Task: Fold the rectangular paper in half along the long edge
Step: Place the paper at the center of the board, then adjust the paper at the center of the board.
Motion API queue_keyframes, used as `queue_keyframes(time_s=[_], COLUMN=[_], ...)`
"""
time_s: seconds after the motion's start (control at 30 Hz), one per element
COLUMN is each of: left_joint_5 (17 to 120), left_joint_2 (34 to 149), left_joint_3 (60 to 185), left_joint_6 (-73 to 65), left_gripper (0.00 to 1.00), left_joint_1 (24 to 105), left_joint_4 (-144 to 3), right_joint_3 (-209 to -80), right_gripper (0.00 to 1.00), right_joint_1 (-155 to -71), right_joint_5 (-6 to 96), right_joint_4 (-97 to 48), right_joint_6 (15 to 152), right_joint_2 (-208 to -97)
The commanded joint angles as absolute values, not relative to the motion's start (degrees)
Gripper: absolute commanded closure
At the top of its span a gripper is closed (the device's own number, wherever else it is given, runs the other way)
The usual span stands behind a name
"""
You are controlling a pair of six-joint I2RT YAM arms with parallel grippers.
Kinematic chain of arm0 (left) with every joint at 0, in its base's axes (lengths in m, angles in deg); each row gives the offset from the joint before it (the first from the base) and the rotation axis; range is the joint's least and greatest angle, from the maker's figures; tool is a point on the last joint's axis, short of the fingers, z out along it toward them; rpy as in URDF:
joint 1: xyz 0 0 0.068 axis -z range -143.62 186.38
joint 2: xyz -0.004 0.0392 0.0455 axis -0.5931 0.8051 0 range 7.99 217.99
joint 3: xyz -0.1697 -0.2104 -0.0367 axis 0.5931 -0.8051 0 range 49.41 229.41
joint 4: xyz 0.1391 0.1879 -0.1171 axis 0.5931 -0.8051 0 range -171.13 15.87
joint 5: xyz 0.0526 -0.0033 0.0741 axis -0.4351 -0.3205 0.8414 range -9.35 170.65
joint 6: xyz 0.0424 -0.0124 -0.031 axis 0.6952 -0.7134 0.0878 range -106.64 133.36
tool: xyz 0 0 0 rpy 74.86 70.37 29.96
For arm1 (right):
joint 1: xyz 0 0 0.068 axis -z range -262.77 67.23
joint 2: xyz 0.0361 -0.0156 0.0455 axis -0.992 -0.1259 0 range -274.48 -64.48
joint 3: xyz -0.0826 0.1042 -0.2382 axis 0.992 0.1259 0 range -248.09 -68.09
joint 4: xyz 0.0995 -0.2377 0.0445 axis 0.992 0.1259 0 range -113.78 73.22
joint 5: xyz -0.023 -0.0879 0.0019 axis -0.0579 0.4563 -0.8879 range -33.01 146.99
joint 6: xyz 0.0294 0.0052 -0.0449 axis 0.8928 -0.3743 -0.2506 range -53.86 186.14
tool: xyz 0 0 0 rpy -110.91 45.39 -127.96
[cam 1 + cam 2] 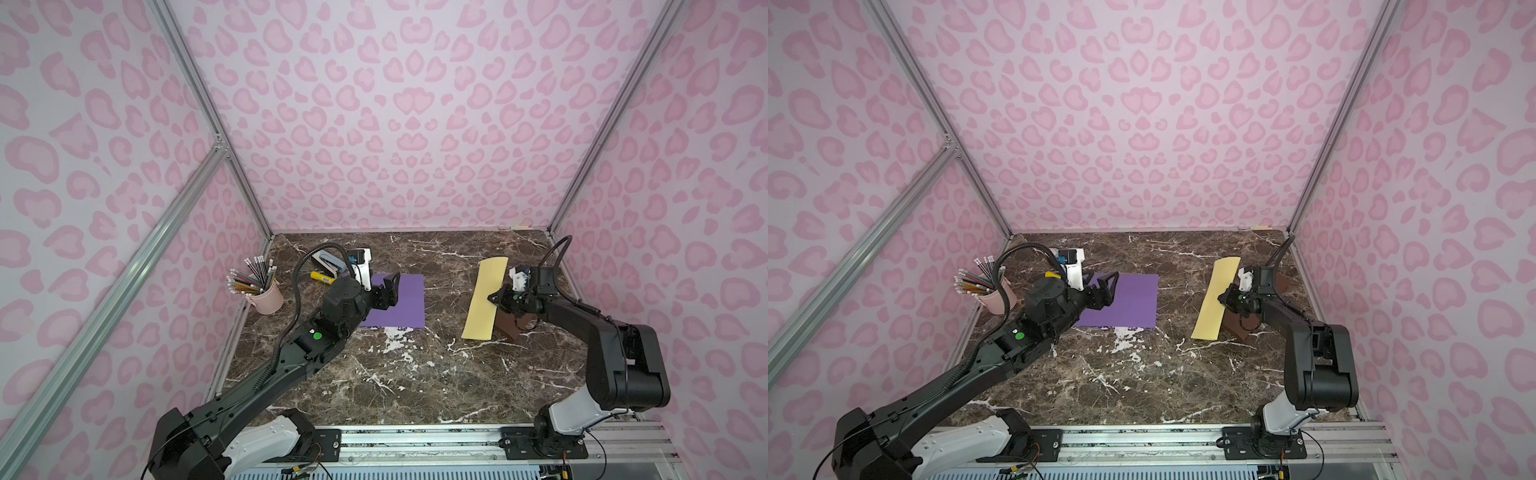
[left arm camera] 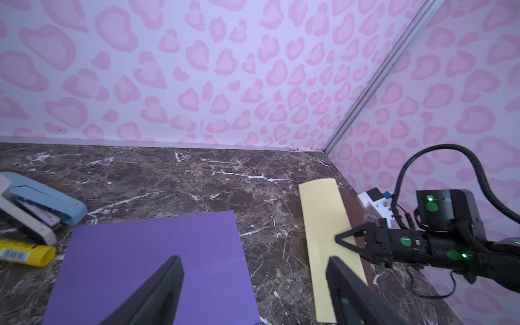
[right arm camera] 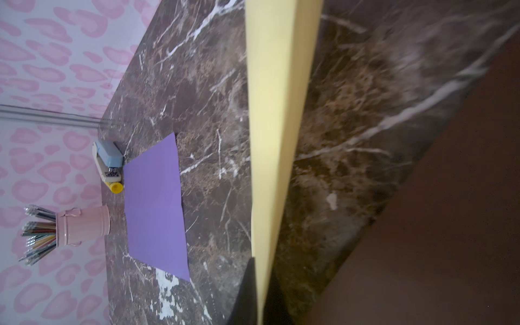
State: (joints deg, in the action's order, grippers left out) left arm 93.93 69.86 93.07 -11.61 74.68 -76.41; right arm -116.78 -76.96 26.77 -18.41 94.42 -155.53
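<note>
The right gripper point(image 1: 496, 298) is pinching the yellow paper point(image 1: 482, 320) by its long edge between closed fingers while the left gripper point(image 1: 1102, 284) is hovering open over the purple sheet point(image 1: 405, 299), so unpressed layers beyond the fingertips may be springing apart.

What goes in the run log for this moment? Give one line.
left gripper: open above purple paper | right gripper: shut on yellow paper edge | purple paper: lying flat

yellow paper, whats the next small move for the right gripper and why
Probably press the folded layers together to crease the fold: the right gripper is shut on the yellow paper midway along one long edge, and the sheet is already folded over lengthwise but not pressed flat.
</note>
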Motion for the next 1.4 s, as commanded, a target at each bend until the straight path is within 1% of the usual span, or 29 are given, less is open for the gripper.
queue_keyframes(time_s=[0.0,0.03,0.07,0.1,0.13,0.2,0.3,0.33,0.4,0.47,0.5,0.53,0.6,0.63,0.67,0.7,0.73,0.77,0.8,1.0,1.07,1.17,1.23,1.37], left_joint_5=[101.0,101.8,102.5,102.5,102.5,102.5,103.3,103.7,103.7,103.5,103.3,103.2,102.3,101.8,101.2,100.7,100.3,99.9,99.2,92.5,90.3,89.8,89.8,87.8], left_joint_2=[66.9,65.6,64.1,62.8,61.8,60.0,60.1,60.6,62.1,62.8,62.9,62.9,63.4,64.0,64.8,65.4,66.4,67.3,68.0,73.4,77.6,83.7,86.3,91.7], left_joint_3=[90.0,88.8,87.4,86.1,85.1,84.0,84.1,84.3,84.5,84.4,83.9,83.4,82.5,82.4,82.2,82.3,82.5,82.4,82.2,80.9,82.1,84.6,84.8,85.9], left_joint_6=[-14.0,-14.6,-15.2,-15.6,-15.9,-15.9,-16.3,-16.6,-16.7,-17.2,-17.5,-18.1,-19.2,-19.7,-20.1,-20.1,-20.5,-20.8,-21.0,-22.1,-22.1,-23.2,-24.1,-24.5], left_gripper=[0.19,0.19,0.19,0.19,0.19,0.19,0.2,0.2,0.24,0.29,0.3,0.35,0.49,0.58,0.7,0.77,0.84,0.93,0.96,0.96,0.96,0.96,0.96,0.96], left_joint_1=[74.3,74.2,74.0,73.7,73.4,73.1,72.6,72.4,71.9,71.9,71.8,71.6,71.4,71.3,71.2,71.2,71.2,71.2,71.2,70.8,70.7,70.7,70.7,70.6], left_joint_4=[-76.1,-75.6,-74.9,-74.2,-73.7,-73.7,-76.0,-76.9,-77.7,-77.5,-77.0,-76.2,-74.6,-74.2,-74.1,-74.4,-74.6,-74.8,-74.7,-69.3,-69.4,-70.9,-70.2,-68.4], right_joint_3=[-117.9,-117.7,-117.4,-117.0,-116.8,-117.3,-117.5,-118.1,-121.2,-124.1,-124.8,-124.8,-125.4,-127.0,-129.5,-132.1,-135.7,-139.1,-142.5,-162.7,-169.5,-178.5,-182.1,-183.6], right_gripper=[0.65,0.58,0.43,0.33,0.28,0.26,0.26,0.26,0.26,0.36,0.44,0.54,0.67,0.76,0.83,0.88,0.97,1.0,1.0,1.0,1.0,1.0,1.0,1.0], right_joint_1=[-74.4,-73.7,-73.1,-72.5,-72.0,-71.5,-72.1,-73.4,-78.6,-83.7,-86.6,-89.1,-94.4,-97.2,-99.6,-101.5,-103.4,-105.0,-106.6,-111.3,-112.4,-113.8,-114.0,-113.7], right_joint_5=[29.0,29.7,30.4,30.9,31.6,34.0,38.7,41.0,49.5,52.9,52.0,49.7,46.1,45.6,44.9,44.6,43.9,42.7,41.9,37.3,38.1,41.5,43.3,45.7], right_joint_4=[-14.6,-14.3,-14.1,-14.0,-13.4,-10.7,-7.8,-7.1,-3.4,-2.6,-4.4,-6.9,-13.0,-14.3,-15.0,-14.8,-14.0,-13.2,-12.7,-7.6,-4.4,0.8,3.2,4.4], right_joint_6=[93.3,93.8,94.3,94.8,95.1,95.3,95.8,95.6,95.3,94.7,94.0,93.2,92.5,92.2,91.4,90.8,90.0,89.1,88.4,85.7,84.5,82.7,82.4,81.9], right_joint_2=[-156.0,-155.6,-154.9,-154.1,-153.2,-150.8,-144.8,-142.8,-139.9,-139.0,-139.0,-139.3,-142.1,-144.8,-147.5,-151.2,-154.5,-158.2,-162.1,-183.3,-189.4,-198.1,-201.7,-204.7])
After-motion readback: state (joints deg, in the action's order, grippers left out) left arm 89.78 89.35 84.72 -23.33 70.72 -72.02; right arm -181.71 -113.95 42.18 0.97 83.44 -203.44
